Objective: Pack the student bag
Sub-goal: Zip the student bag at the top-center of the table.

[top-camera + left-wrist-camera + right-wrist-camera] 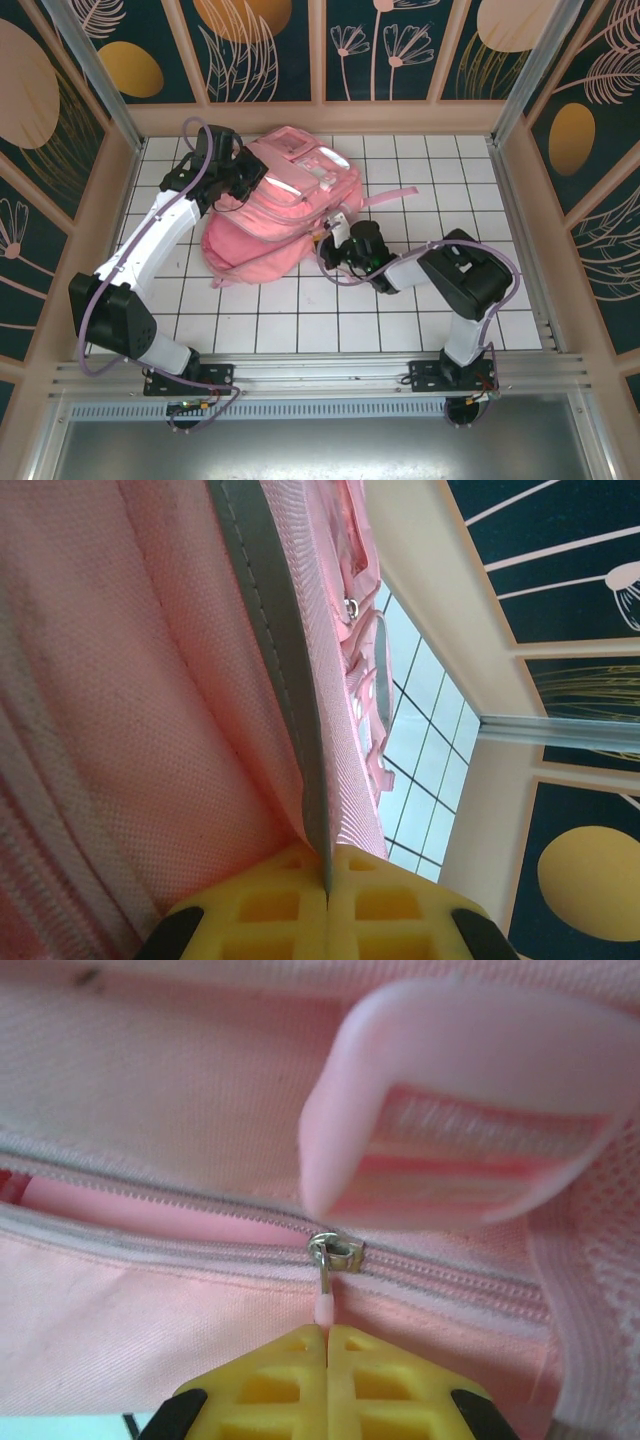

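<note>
The pink student bag [275, 210] lies on the tiled table at the back centre-left, front pocket side up. My left gripper [243, 172] is at its upper left, shut on the bag's grey reflective stripe [290, 680], which runs down between the yellow fingers [270, 905]. My right gripper [340, 240] is against the bag's right side, shut on the pink zipper pull [325, 1308] of the main zip. The metal slider [335, 1252] sits just above the fingertips; the zip [150, 1222] gapes open to its left and is closed to its right. A pink plastic buckle [470, 1110] hangs above.
A pink strap [390, 197] trails from the bag toward the right over the white tiles [450, 180]. Wooden walls and metal posts [515, 95] ring the table. The floor tiles in front of the bag lie bare [300, 320].
</note>
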### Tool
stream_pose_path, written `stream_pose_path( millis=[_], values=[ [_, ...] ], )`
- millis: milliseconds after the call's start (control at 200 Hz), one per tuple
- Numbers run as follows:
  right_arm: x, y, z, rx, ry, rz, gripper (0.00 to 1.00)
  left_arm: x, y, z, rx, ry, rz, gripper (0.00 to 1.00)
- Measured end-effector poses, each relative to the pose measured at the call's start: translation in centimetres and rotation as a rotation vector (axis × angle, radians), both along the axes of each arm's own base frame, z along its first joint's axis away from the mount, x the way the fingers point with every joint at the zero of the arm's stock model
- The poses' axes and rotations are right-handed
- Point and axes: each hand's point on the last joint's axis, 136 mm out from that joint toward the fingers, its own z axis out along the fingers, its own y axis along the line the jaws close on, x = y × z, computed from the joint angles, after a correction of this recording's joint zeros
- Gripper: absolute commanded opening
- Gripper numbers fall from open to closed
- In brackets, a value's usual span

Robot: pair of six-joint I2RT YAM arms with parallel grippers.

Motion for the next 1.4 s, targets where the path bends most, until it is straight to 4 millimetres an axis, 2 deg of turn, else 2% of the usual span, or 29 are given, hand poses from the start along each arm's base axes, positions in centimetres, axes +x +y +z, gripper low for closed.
stream_pose_path(
  millis=[270,525,946,1141,1216,1341,1401],
  values=[
    [-1.8,-0.4,0.6,0.003,-0.016,0.015,0.00,0.2,-0.1,0.0,-0.016,-0.004,0.005,0.00],
    [-1.8,-0.6,0.3,-0.010,-0.025,-0.007,0.00,0.1,-0.2,-0.2,-0.023,0.003,0.006,0.00],
    [-1.3,-0.1,-0.1,-0.005,-0.013,-0.012,0.17,0.1,-0.3,-0.1,-0.030,0.003,0.003,0.00],
    [-1.0,0.2,-0.5,-0.008,-0.006,-0.009,0.19,0.1,-0.3,-0.1,-0.031,0.003,0.002,0.00],
    [-1.0,0.3,-0.7,-0.009,-0.004,-0.009,0.16,0.1,-0.4,-0.1,-0.033,0.003,0.000,0.00],
    [-0.8,0.5,-0.7,-0.005,0.003,-0.012,0.00,0.1,-0.4,-0.1,-0.033,0.003,0.000,0.00],
    [-0.8,0.5,-0.7,0.000,0.008,-0.012,0.00,0.1,-0.4,-0.1,-0.036,0.002,0.001,0.00]
  ],
)
